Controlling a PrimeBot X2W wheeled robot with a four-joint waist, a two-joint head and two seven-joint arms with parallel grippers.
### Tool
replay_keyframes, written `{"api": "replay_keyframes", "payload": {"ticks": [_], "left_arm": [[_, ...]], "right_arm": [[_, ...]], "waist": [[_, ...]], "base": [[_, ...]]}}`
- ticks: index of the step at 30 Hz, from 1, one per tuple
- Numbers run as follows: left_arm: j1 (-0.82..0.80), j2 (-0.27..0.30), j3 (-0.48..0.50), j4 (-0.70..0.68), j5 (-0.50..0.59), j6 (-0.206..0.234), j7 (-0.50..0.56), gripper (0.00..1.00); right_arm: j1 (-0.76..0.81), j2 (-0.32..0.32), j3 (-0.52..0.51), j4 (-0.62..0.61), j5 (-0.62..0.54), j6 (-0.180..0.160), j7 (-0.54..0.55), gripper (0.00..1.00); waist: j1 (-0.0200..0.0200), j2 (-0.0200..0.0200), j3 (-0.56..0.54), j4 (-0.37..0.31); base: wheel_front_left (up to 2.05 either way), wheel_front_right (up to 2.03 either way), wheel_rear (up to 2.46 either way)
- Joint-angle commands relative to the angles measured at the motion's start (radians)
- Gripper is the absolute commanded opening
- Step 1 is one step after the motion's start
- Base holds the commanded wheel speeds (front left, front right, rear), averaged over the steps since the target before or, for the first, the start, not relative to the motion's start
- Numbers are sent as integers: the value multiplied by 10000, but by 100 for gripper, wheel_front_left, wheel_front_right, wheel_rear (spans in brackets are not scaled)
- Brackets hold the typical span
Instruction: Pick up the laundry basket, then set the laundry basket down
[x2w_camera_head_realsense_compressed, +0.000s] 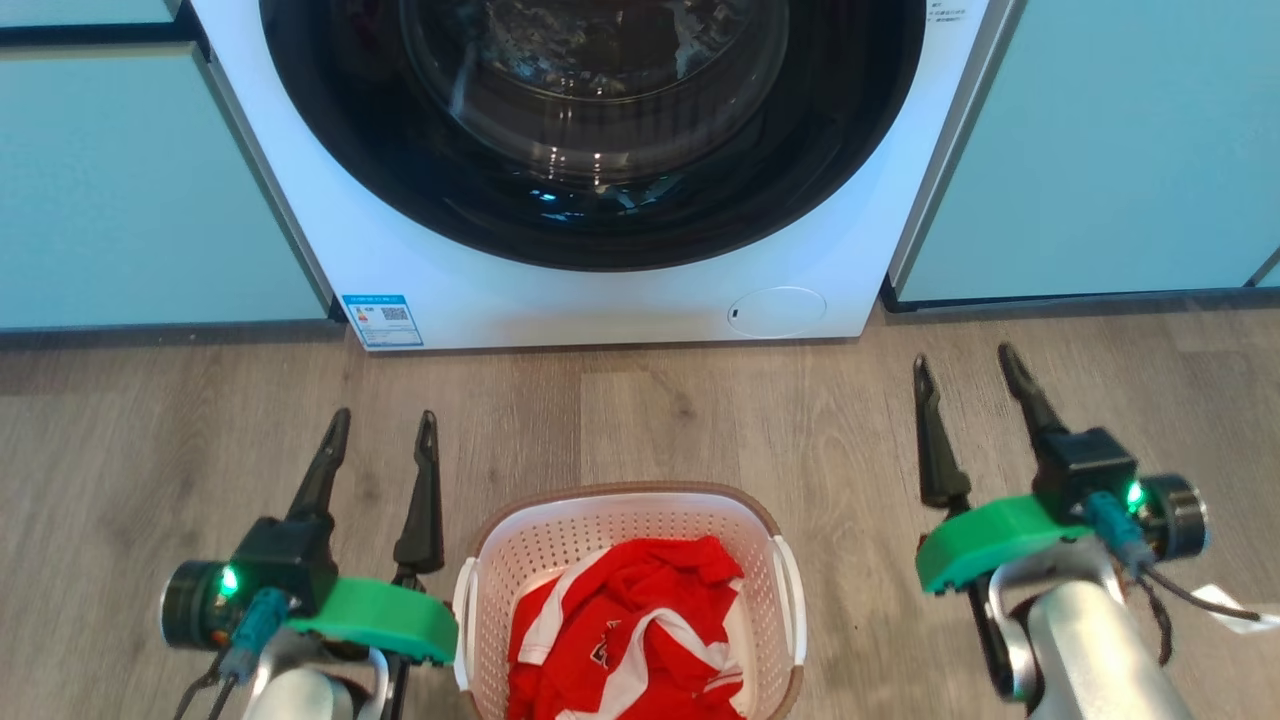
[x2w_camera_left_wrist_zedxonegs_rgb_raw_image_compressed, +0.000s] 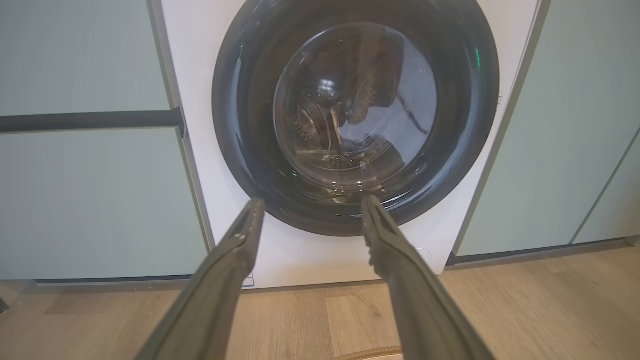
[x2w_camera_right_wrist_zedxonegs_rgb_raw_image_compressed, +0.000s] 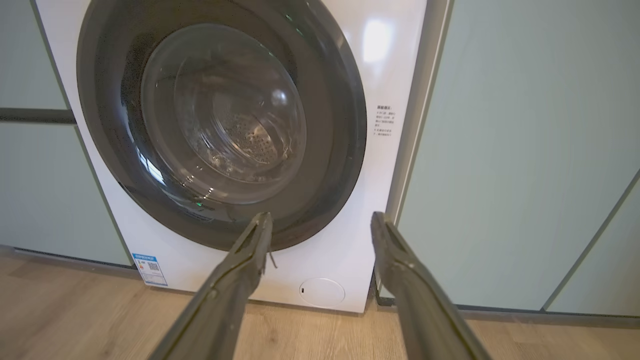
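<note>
The laundry basket (x2w_camera_head_realsense_compressed: 560, 545), white perforated plastic with a brown rim, stands on the wooden floor at the bottom middle of the head view, with red and white clothing (x2w_camera_head_realsense_compressed: 625, 630) inside. White handles show on both its sides. My left gripper (x2w_camera_head_realsense_compressed: 385, 425) hangs open just left of the basket, nothing between its fingers. My right gripper (x2w_camera_head_realsense_compressed: 965, 365) is open too, further off to the basket's right and held about as high. In the left wrist view my open fingers (x2w_camera_left_wrist_zedxonegs_rgb_raw_image_compressed: 240, 245) point at the washer, and a sliver of the basket rim (x2w_camera_left_wrist_zedxonegs_rgb_raw_image_compressed: 372, 354) shows at the bottom edge. The right wrist view has its fingers (x2w_camera_right_wrist_zedxonegs_rgb_raw_image_compressed: 250, 250) spread likewise.
A white front-loading washer (x2w_camera_head_realsense_compressed: 600, 300) with a dark round door, shut, stands straight ahead between pale green cabinet fronts (x2w_camera_head_realsense_compressed: 130, 200). Bare wooden floor (x2w_camera_head_realsense_compressed: 650, 410) lies between the washer and the basket and to both sides.
</note>
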Motion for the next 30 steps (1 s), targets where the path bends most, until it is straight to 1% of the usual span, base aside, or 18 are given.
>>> {"api": "replay_keyframes", "payload": {"ticks": [1,3,6,8,11,14,21,25,30], "left_arm": [[-336,-109,477,-192,139,-160,-120,100],[-319,-210,640,29,119,-393,-120,100],[-306,-304,808,376,149,-710,-120,100],[-272,-342,851,664,178,-859,-120,100],[-263,-379,930,942,173,-966,-120,100],[-269,-396,1016,1061,163,-993,-120,100],[-283,-403,1051,1024,-23,-821,-120,100],[-278,-404,968,971,190,-776,-120,100],[-260,-404,925,941,190,-696,-120,100]], "right_arm": [[-151,-74,259,120,-80,69,-134,100],[-207,-74,284,539,-147,69,-134,100],[-302,-74,320,842,-83,69,-134,100],[-343,-74,318,939,-31,69,-134,100],[-387,-74,316,1044,-13,69,-134,100],[-414,-74,331,1100,-54,69,-134,100],[-419,-74,293,1138,-119,69,-134,100],[-439,-74,297,1143,-119,69,-134,100],[-441,-74,313,1148,-122,69,-134,100]], "waist": [[0,0,-11,-16],[0,0,-8,-22],[0,0,2,-27],[0,0,2,-31],[0,0,-7,-44],[0,0,-18,-45],[0,0,-60,-52],[0,0,-70,-57],[0,0,-77,-53]], "base": [[0,0,0],[0,0,0],[0,0,0],[0,0,0],[0,0,0],[0,0,0],[0,0,0],[0,0,0],[0,0,0]]}}
